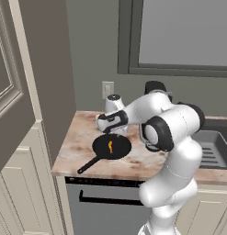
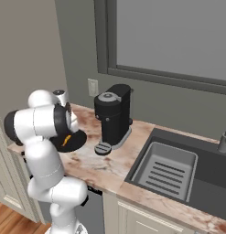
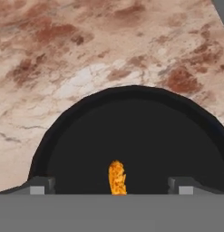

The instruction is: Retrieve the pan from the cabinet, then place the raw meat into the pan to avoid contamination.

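Left base view: the pan (image 1: 113,147), flat, round and all black, lies on the marbled counter (image 1: 73,151) with its thin handle running out toward 7 o'clock, the raw meat (image 1: 110,147) lying inside it as a small orange sliver, long axis near 12-to-6; the gripper (image 1: 116,133) hangs just above the pan's far rim, with the cabinet (image 1: 18,137) at 9 o'clock. Right base view: the arm hides most of the pan (image 2: 73,140); a black coffee machine (image 2: 113,116) stands at its 3 o'clock and a sink (image 2: 167,171) beyond. Hand view: the fingertips (image 3: 41,186) stand wide apart, gripping nothing, either side of the meat (image 3: 117,177), which sits near the middle of the pan (image 3: 131,136).

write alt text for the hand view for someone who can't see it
A tiny orange-yellow piece of raw meat lies inside a flat round black frying pan, between the two small dark fingertips of the open gripper. The pan sits on a marbled tan and rust-brown stone counter.
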### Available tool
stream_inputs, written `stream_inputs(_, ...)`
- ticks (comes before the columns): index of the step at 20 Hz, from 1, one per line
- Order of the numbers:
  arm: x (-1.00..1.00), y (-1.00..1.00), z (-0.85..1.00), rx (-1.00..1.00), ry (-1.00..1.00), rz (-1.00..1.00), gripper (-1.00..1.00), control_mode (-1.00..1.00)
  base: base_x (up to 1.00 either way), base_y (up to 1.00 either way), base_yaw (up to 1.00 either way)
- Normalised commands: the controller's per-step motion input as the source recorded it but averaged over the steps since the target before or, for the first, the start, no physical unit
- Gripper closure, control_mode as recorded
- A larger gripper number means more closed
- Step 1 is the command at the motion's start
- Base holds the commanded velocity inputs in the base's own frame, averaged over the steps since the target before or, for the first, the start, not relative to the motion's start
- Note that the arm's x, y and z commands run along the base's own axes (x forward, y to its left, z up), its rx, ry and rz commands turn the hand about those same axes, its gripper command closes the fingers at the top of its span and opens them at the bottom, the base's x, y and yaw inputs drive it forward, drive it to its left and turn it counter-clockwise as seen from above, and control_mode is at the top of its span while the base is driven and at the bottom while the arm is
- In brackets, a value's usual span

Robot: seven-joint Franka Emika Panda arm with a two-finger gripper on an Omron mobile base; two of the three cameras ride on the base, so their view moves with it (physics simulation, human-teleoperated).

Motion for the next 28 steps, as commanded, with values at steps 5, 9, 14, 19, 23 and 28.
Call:
stream_inputs(5,-0.08,0.00,0.38,0.00,-0.02,0.00,-1.00,-1.00,0.00,0.00,0.00)
stream_inputs(9,-0.14,0.00,0.35,-0.01,-0.04,0.00,-1.00,-1.00,0.00,0.00,0.00)
stream_inputs(14,-0.23,0.00,0.40,0.00,-0.10,0.00,-1.00,-1.00,0.00,0.00,0.00)
stream_inputs(19,-0.23,0.01,0.41,0.00,-0.11,0.00,-1.00,-1.00,0.00,0.00,0.00)
stream_inputs(23,-0.24,0.00,0.41,0.00,-0.11,-0.01,-1.00,-1.00,0.00,0.00,0.00)
stream_inputs(28,-0.24,0.03,0.40,0.00,-0.10,-0.01,-1.00,-1.00,0.00,0.00,0.00)
